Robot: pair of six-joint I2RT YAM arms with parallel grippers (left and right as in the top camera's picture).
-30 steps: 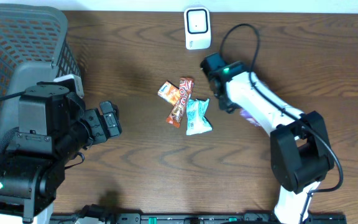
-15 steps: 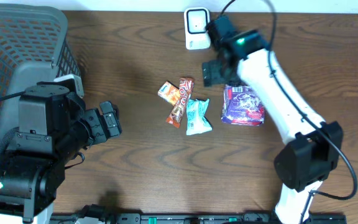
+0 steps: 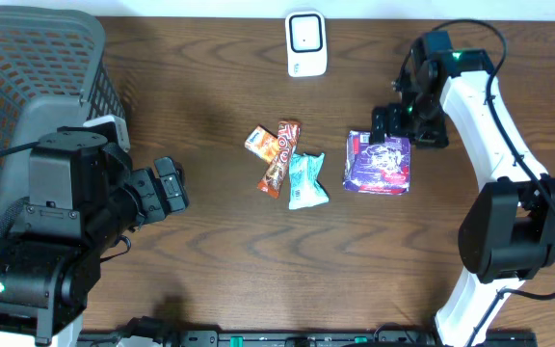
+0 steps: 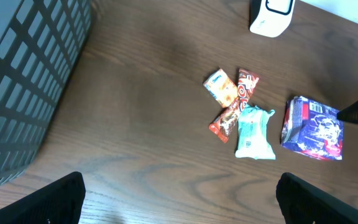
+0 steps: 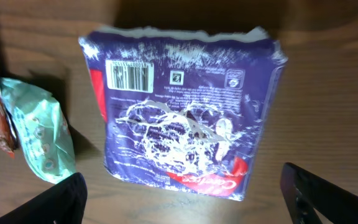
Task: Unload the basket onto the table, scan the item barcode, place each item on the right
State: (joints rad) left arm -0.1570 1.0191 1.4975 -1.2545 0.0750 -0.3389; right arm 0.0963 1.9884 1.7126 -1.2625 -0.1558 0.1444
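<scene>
And here we are over the purple packet (image 5: 179, 118), lying flat on the desk (image 3: 210, 280) with its barcode (image 5: 128, 76) face up in a corner near the crimped end. The right pincer (image 3: 406, 127) hangs just above it with its jaws spread wide and nothing between them. The left pincer (image 3: 171, 185) sits well off by the basket (image 3: 27, 48), also wide open and empty. As we read it, the job now is to pick this packet up and show that code to the white scanner (image 3: 305, 43) at the desk's far edge. We want to come down across the body of the packet, well away from the barcode corner, so no finger covers the stripes. The wrapper looks soft and crinkly, so a firm but gentle close should keep the printed panel from buckling. Watch the teal packet (image 5: 39, 134) just beside it; one finger has to land in that narrow gap without snagging it. Then lift clear, turn the code squarely toward the scanner's face, and hold it steady.
</scene>
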